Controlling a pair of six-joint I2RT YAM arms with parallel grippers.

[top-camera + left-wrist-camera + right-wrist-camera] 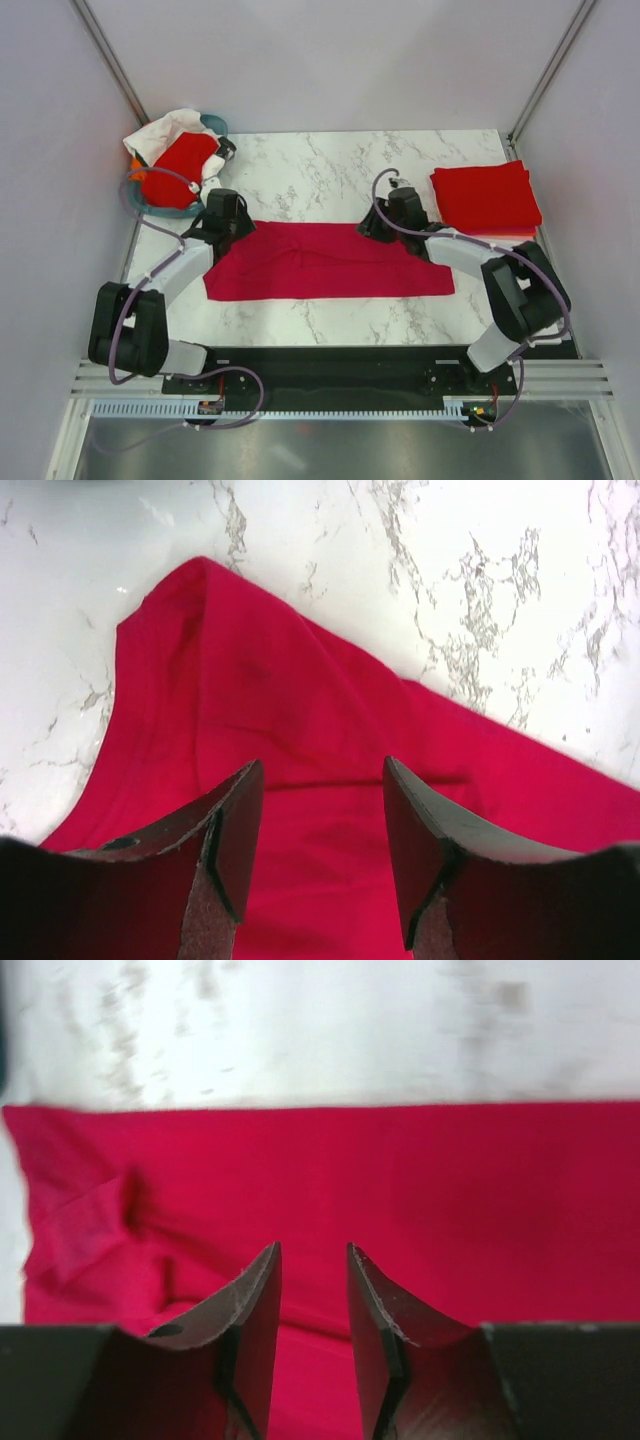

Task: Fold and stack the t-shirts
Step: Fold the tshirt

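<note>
A crimson-pink t-shirt (pixel 330 262) lies flat as a long folded band across the middle of the marble table. My left gripper (pixel 226 212) hovers over its far left corner, jaws open and empty; the cloth (pixel 300 730) fills the lower part of the left wrist view. My right gripper (pixel 392 215) is above its far right edge, jaws open a little and empty, with the shirt (pixel 400 1180) below. A folded bright red t-shirt (pixel 486 196) lies at the far right. Another red shirt (pixel 180 168) sits in the teal basket.
The teal basket (pixel 217 124) at the far left corner also holds white cloth (pixel 165 130). Bare marble table (pixel 330 170) lies beyond the shirt. Grey enclosure walls stand on both sides.
</note>
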